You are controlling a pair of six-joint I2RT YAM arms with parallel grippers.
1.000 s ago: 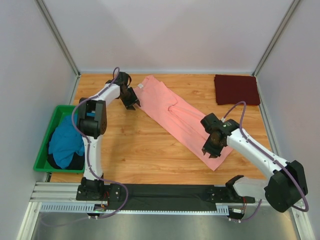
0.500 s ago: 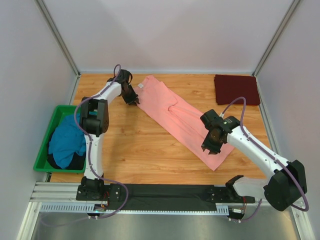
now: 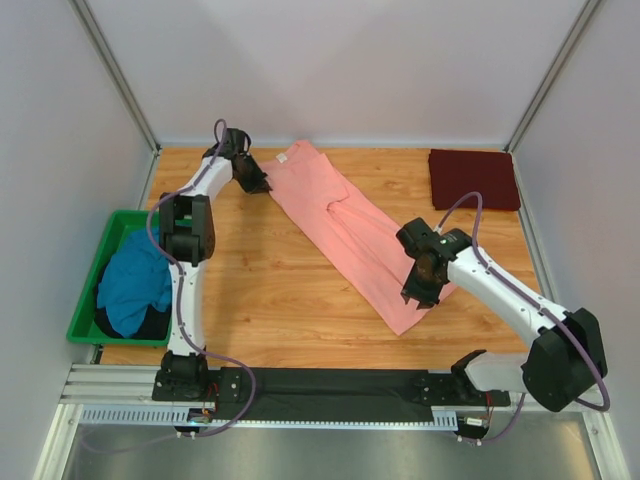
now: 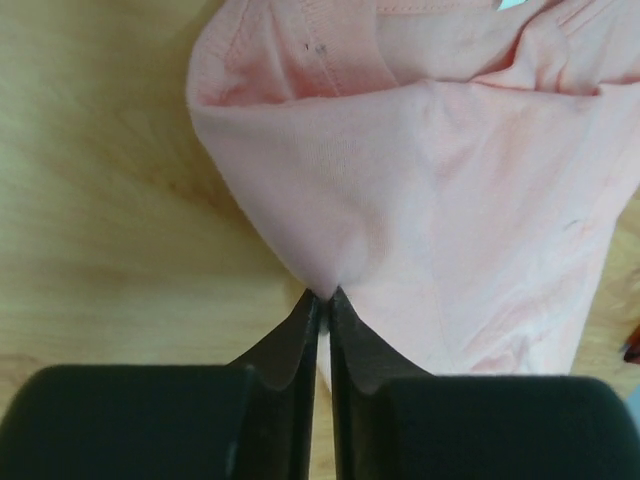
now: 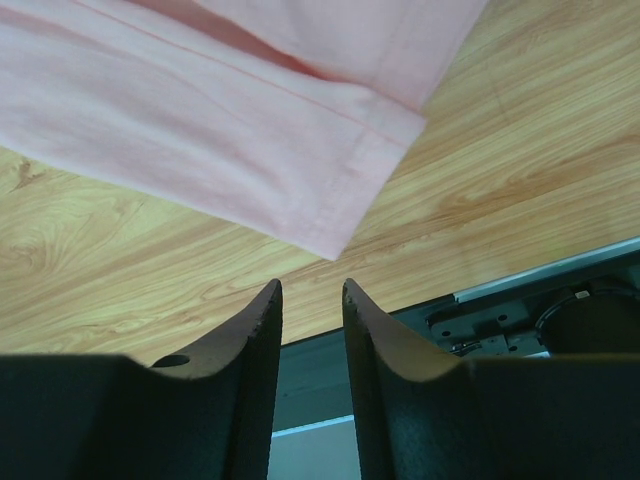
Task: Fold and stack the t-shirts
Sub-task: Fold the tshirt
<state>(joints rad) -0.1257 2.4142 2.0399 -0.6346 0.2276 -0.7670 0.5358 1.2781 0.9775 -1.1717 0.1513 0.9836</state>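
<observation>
- Salmon-pink t-shirt [image 3: 345, 225] lies on the wooden counter [image 3: 270, 290] as a long narrow strip. It runs diag. from the far-left area to the near-right.
- Left arm is stretched to the far-left end of that strip. The left end effector [image 3: 258, 185] sits at the fabric's edge there.
- Left wrist view: left end effector [image 4: 322, 297] fingers are pressed together on a pinch of the pink tee [image 4: 440, 200]. The cloth tapers to a point right at the tips. A stitched hem or collar band shows beyond.
- Right arm reaches in from the near right. The right end effector [image 3: 420, 298] is over the near end of the strip.
- Right wrist view: right end effector [image 5: 311, 290] fingers stand a little apart w/ nothing between them. The hem corner of the pink tee [image 5: 250, 140] sits just past the tips, and the hem shows two layers.
- Dark maroon t-shirt [image 3: 474, 178] is folded into a neat rectangle at the far-right corner of the counter. It is well apart from the pink one and from both arms.
- Teal-blue t-shirt [image 3: 130, 280] is bunched up, unfolded, inside the green bin [image 3: 84, 296] at the left side, beside the left arm's lower link.
</observation>
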